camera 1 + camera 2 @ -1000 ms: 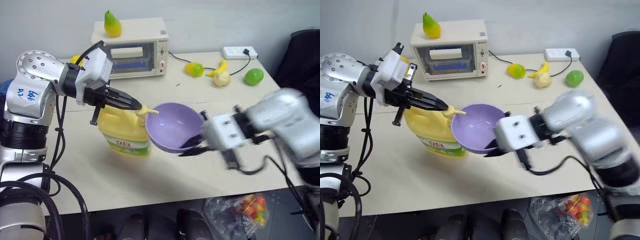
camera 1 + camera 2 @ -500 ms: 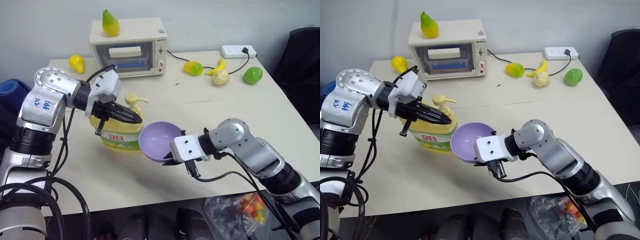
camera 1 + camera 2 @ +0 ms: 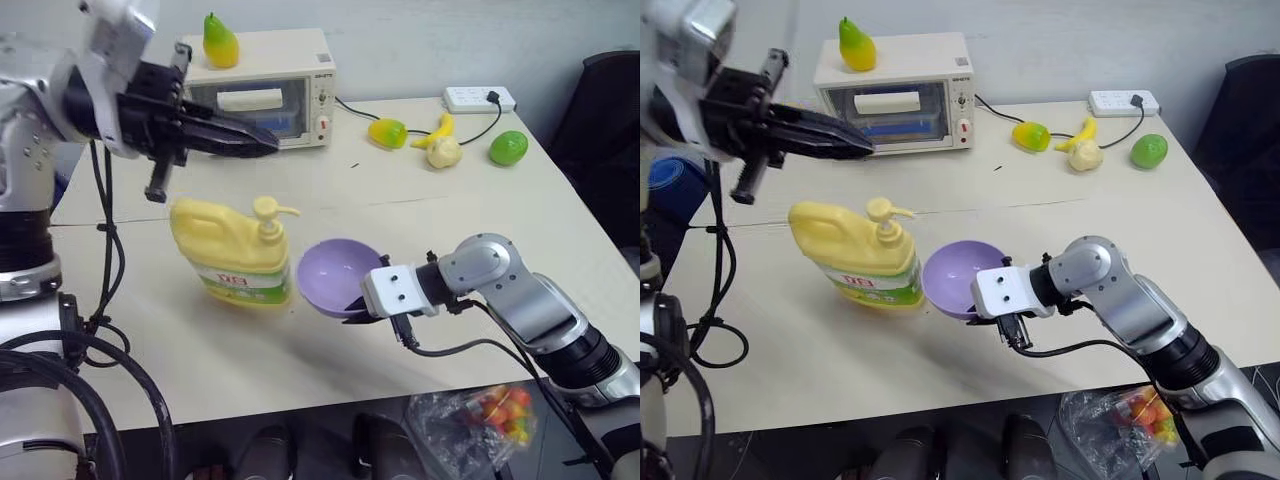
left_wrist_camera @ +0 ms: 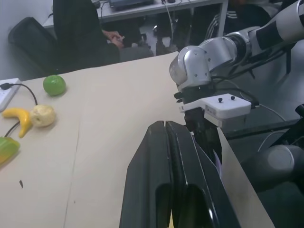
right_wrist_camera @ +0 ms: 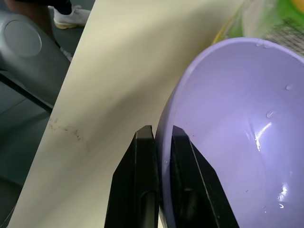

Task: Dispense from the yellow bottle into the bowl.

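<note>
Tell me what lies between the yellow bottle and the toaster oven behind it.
Nothing but bare table: in the right eye view the stretch from the yellow bottle back to the toaster oven holds no objects.

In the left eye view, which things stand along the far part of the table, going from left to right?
Toy pear on the toaster oven → yellow-green toy fruit → toy banana → green toy fruit; the power strip lies behind these.

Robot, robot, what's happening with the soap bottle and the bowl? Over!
Left gripper shut, empty, above the yellow bottle. Right gripper shut on the bowl rim, bowl beside the pump. Nothing in the way.
</note>
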Robot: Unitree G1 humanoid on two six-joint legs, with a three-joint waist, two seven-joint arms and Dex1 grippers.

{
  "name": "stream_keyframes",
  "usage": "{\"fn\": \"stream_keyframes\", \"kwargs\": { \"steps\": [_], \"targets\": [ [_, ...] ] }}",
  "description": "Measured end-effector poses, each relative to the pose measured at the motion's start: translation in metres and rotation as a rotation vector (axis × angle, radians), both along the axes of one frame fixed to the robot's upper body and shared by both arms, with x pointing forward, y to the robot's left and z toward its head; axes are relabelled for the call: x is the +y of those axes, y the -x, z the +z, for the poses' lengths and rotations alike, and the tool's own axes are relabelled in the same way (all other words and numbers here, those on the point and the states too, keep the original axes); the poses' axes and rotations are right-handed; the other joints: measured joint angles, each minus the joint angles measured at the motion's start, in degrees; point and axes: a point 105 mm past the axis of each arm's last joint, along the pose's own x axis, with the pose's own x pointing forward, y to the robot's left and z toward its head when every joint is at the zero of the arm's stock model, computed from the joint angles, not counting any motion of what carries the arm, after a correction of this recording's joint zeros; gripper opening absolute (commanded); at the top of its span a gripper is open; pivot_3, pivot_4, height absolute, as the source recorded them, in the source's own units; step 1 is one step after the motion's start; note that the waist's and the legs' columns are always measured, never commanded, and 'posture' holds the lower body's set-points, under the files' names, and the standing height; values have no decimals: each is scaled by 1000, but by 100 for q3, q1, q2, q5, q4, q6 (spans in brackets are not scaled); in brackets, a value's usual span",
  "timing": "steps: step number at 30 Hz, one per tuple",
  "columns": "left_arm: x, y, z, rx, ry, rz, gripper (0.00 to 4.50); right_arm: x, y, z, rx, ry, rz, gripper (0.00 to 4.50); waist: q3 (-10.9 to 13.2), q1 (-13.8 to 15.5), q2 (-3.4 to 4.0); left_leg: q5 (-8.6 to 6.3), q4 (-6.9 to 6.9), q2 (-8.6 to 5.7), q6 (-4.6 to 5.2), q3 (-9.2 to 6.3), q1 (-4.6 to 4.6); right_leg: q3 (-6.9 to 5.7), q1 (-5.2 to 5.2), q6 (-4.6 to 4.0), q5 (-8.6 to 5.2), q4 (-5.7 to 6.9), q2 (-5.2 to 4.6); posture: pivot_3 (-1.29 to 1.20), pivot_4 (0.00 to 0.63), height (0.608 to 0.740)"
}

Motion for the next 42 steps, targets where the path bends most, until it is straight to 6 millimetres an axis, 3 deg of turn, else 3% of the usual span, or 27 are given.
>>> {"fn": "stream_keyframes", "kwargs": {
  "steps": [4, 9, 21, 42],
  "targets": [
    [12, -1, -5, -24, -48, 41, 50, 2, 1, 23, 1, -42, 29, 0, 1, -1, 1, 0, 0, 1, 0, 1, 3, 1, 1, 0, 0, 0, 1, 0, 150, 740],
    [23, -16, -30, 21, -83, 88, 50, 11, -1, 44, -24, -89, 55, 0, 1, 3, 0, 0, 0, 1, 0, 1, 3, 0, 3, 0, 0, 0, 1, 0, 150, 740],
    [12, -24, -50, 36, -108, 46, 50, 15, -16, 49, -45, -88, 33, 0, 3, -29, -2, 0, 0, 3, 0, 7, 3, 2, -3, 0, 0, 3, 2, 0, 150, 740],
    [8, -29, -58, 37, -131, 32, 50, 7, -11, 58, -47, -67, 43, 0, 3, 0, -3, 0, 0, 0, 0, 6, 2, 1, -2, 0, 0, 2, 0, 0, 150, 740]
  ]
}}
